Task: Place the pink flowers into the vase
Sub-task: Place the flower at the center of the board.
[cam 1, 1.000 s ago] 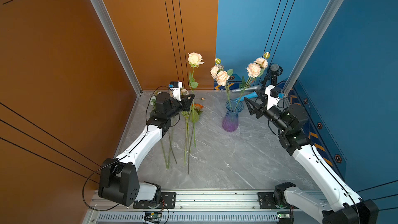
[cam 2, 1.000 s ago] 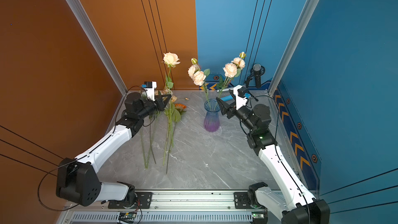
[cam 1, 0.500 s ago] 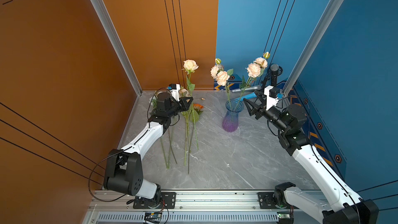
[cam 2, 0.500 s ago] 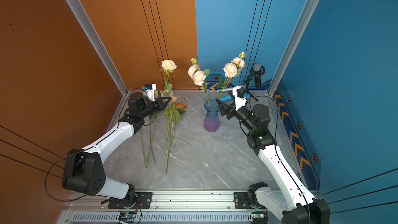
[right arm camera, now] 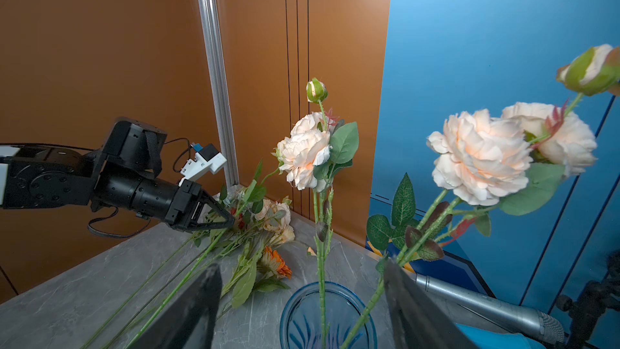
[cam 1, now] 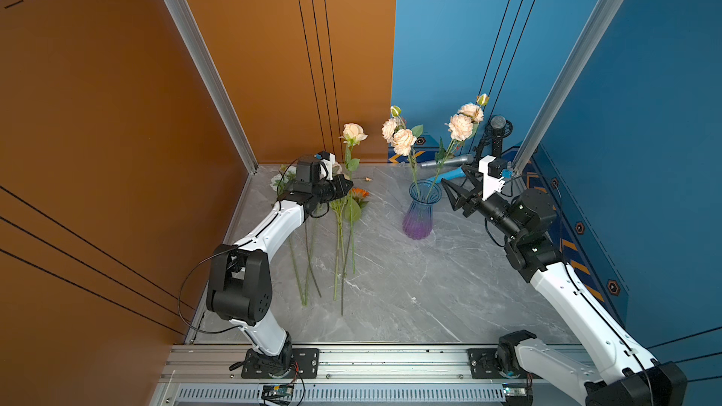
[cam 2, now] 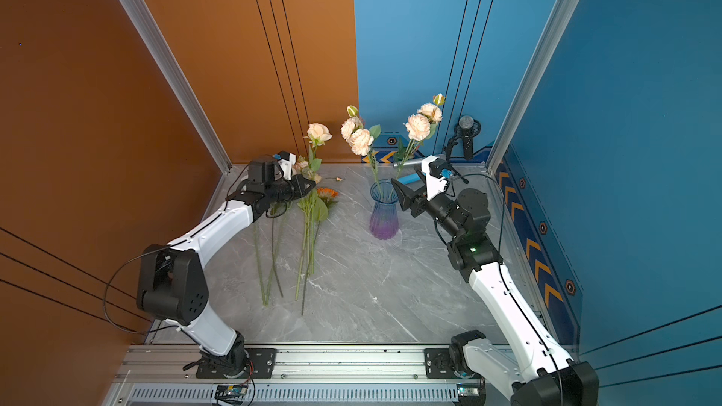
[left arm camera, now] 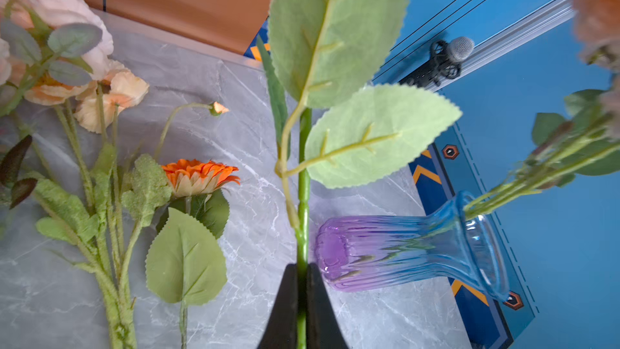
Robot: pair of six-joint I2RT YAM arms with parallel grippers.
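Note:
The vase, ribbed glass, blue at the rim and purple at the base, stands upright with two stems of the pink flowers in it. More peach-pink blooms lie on the table to its left. My left gripper is shut on the green stem of a raised flower with a single pale peach bloom and broad serrated leaves. My right gripper hangs open just right of the vase's rim, holding nothing; the two vase stems rise between its fingers in the right wrist view.
An orange daisy, a whitish cluster and several long stems lie on the grey marble table under the left arm. A grey microphone and a blue object lie behind the vase. A black microphone stand is in the back corner.
The left arm has reached out and sunk lower, and the held flower's bloom has dropped with it. The right arm and the vase have not moved.

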